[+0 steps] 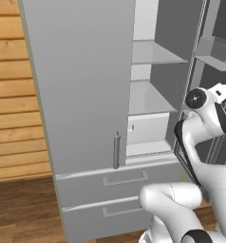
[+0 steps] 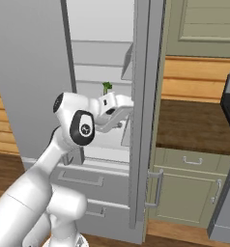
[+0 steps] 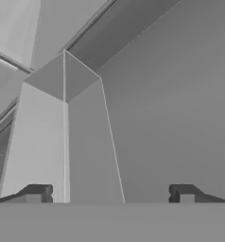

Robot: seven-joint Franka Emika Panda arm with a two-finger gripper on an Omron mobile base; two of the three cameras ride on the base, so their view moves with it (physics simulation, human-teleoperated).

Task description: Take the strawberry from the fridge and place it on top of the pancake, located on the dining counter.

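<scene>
Light grey fridge with paler grey shelves; white arm with dark joints; green sprig; honey wood-plank wall; dark brown worktop; sage-green cabinets.

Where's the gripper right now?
In the right base view the gripper is inside the open fridge, against the right door's inner edge, just below a small green stalk. The hand view shows its fingertips apart.
</scene>
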